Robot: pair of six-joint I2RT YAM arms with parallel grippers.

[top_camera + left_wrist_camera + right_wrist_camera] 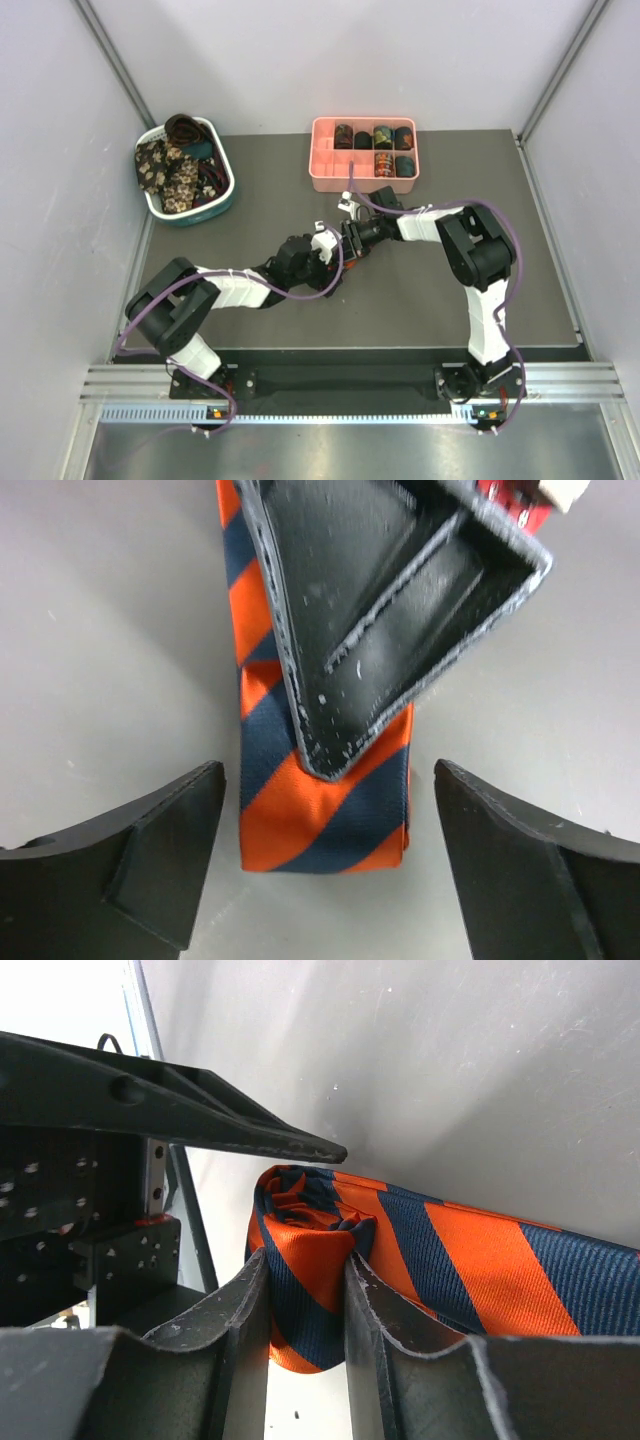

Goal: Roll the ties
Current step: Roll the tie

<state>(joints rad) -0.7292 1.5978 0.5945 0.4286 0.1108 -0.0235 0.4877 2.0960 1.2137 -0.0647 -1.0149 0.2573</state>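
- Rolling under way: right end effector pinches the striped tie at its started coil, frame centre.
- Left end effector gapes wide, empty, straddling the strip.
- Next, likely: wind on, keeping the turns tight.

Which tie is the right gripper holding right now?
The orange-and-navy striped tie, pinched in the right gripper; the other ties lie in the basket or pink tray.

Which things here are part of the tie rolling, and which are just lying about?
Job:
striped tie, pinched in the right pincer
left pincer, open astride its end
loose ties, not yet rolled
rolled ties, done

Just there:
white-and-teal basket holding the loose ties
pink tray holding the rolls
table
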